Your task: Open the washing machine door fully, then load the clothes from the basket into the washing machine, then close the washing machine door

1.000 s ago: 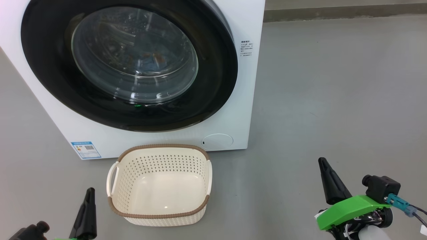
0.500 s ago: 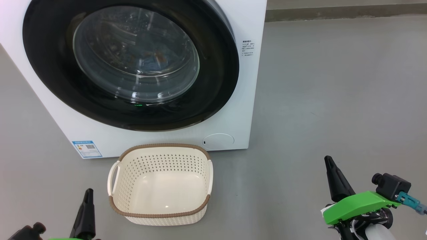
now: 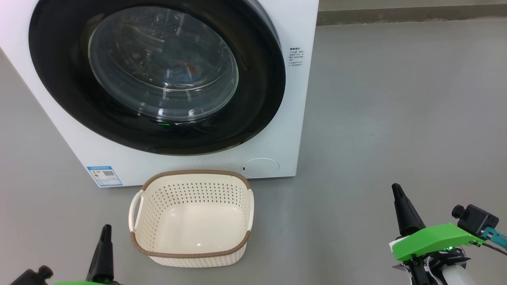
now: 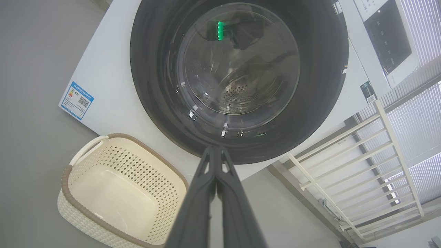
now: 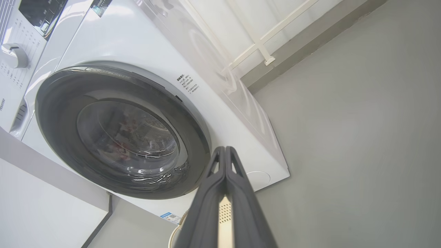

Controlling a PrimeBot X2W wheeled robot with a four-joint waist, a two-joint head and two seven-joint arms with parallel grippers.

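Flanking the basket [image 3: 194, 173], left claw [image 3: 105, 232] and right claw [image 3: 397, 192], both pinched closed, nearly level

Even, soft light over the grey floor [image 3: 396, 99], head view sharp, white streaks of glare on the glass of the washing machine door [image 3: 158, 75] — a green glint low on it, faint shadow beside the basket [image 3: 198, 259], wrist views bowed at the edges — blinds [image 4: 422, 44] washed bright.

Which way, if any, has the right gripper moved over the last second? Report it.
Yes. The right gripper has drifted right, away from the basket.
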